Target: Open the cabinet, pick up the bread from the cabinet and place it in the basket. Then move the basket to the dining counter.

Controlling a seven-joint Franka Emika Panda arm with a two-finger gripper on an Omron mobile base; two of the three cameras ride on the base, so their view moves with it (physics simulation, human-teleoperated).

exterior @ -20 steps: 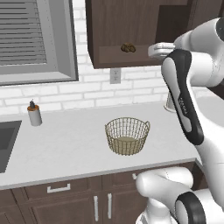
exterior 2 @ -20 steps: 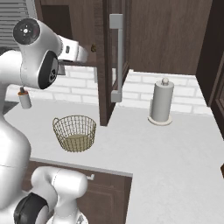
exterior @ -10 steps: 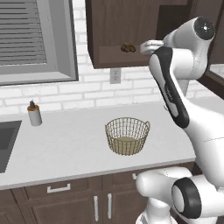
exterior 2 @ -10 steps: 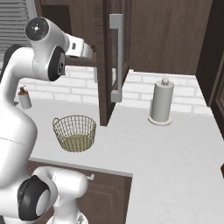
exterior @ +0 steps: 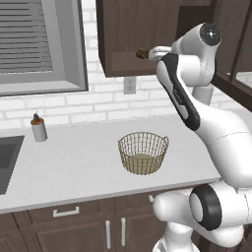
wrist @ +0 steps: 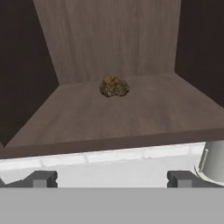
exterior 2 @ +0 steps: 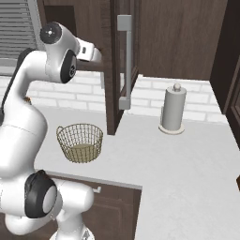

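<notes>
While raised at the cabinet (exterior: 133,34), fingers (wrist: 41,178) spread, facing bread (wrist: 114,86).

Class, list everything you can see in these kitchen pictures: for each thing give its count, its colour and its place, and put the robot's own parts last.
Dark brown wooden wall cabinet: one, above the worktop, door swung open.
Small lumpy golden-brown bread: one, on the cabinet shelf, near the back.
Round tan wire-mesh basket: one, on the white worktop.
Small brown-capped bottle: one, by the sink.
Grey paper-towel holder: one, on the worktop to the right.
Grey-framed window: one, over the sink.
Gripper: one, dark fingertips, open, in front of the shelf edge, short of the bread.
</notes>
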